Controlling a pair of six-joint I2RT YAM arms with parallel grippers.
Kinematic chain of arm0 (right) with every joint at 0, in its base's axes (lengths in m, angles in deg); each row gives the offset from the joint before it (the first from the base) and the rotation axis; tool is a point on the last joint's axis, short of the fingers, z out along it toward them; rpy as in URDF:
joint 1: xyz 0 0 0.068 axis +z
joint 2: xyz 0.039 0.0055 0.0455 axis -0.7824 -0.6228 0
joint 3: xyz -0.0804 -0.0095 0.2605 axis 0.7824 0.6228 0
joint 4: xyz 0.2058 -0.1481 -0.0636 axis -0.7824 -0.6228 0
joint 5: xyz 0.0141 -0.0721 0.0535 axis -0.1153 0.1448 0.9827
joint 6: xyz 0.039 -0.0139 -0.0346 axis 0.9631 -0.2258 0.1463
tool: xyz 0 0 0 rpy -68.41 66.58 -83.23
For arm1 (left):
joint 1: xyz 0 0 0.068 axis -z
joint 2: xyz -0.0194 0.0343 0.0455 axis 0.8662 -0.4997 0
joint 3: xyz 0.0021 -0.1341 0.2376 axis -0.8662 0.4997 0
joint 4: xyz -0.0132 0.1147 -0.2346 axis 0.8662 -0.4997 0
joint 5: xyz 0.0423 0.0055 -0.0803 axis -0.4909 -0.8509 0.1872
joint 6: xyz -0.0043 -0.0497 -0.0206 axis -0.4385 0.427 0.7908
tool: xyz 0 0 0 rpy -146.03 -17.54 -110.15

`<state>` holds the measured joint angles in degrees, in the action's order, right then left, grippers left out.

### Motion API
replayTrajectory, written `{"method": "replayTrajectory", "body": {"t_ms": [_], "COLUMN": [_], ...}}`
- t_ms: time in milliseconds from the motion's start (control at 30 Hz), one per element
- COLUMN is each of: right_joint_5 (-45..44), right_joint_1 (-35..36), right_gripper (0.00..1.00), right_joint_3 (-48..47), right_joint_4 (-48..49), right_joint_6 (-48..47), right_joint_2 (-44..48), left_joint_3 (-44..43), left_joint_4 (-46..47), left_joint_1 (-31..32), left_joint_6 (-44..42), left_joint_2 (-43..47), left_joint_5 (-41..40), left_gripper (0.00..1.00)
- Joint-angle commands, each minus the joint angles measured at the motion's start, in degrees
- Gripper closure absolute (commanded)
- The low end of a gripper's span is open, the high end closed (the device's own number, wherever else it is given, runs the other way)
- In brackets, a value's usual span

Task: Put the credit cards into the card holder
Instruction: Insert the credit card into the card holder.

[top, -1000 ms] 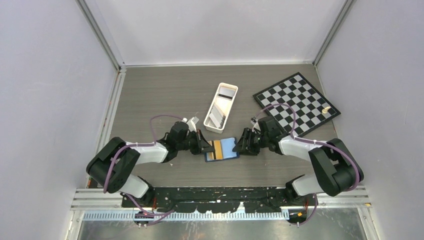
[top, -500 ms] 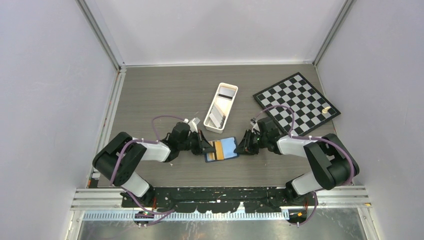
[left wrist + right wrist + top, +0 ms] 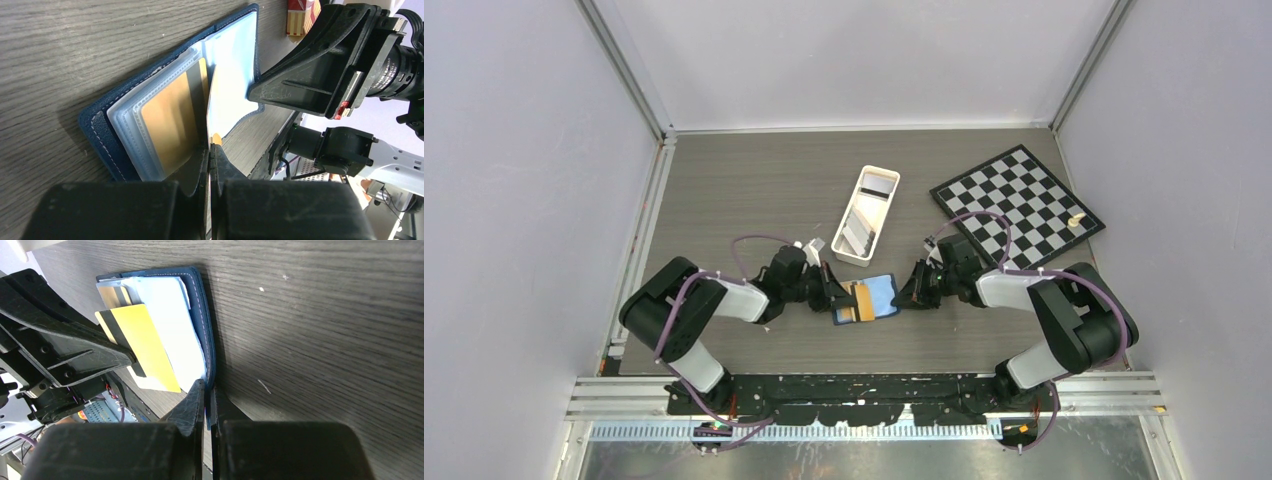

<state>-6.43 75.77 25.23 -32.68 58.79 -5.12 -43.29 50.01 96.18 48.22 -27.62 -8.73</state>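
Tabletop [image 3: 754, 190]: open card holder [image 3: 882, 292], gold card [image 3: 167, 125] inside

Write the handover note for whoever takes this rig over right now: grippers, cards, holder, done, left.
Left gripper: shut on a gold card, angled into the open card holder.
Right gripper: shut on the holder's right edge.
Done: holder lies open; another gold card appears already sleeved inside it.
Left: seat the held card, then move the remaining cards over from the white tray behind the holder.
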Motion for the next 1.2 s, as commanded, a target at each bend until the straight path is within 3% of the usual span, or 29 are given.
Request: {"method": "replayTrajectory", "body": {"t_ms": [0, 267, 533, 1167], "right_joint_5": [-4.7, -5.6, -6.0, -5.6], "right_joint_1": [0.1, 0.1, 0.1, 0.1], "right_gripper": [0.98, 0.99, 1.00, 0.99], "right_joint_3": [-0.4, -0.4, -0.6, -0.7], "right_joint_4": [-2.9, -4.7, -6.0, -6.0], "right_joint_6": [-1.4, -2.1, -2.5, -2.8], "right_joint_2": [-0.8, 0.8, 2.0, 2.4], "left_joint_3": [-1.1, -0.9, -1.8, -3.3], "left_joint_4": [3.2, 1.6, -5.8, -0.8], "left_joint_1": [0.1, 0.1, -0.4, -0.4], "left_joint_6": [1.4, 0.0, -3.4, -3.9], "left_joint_2": [-2.4, -3.0, 0.1, -4.9], "left_joint_5": [0.7, -1.9, -4.9, -3.6], "left_gripper": [1.00, 1.00, 1.00, 1.00]}}
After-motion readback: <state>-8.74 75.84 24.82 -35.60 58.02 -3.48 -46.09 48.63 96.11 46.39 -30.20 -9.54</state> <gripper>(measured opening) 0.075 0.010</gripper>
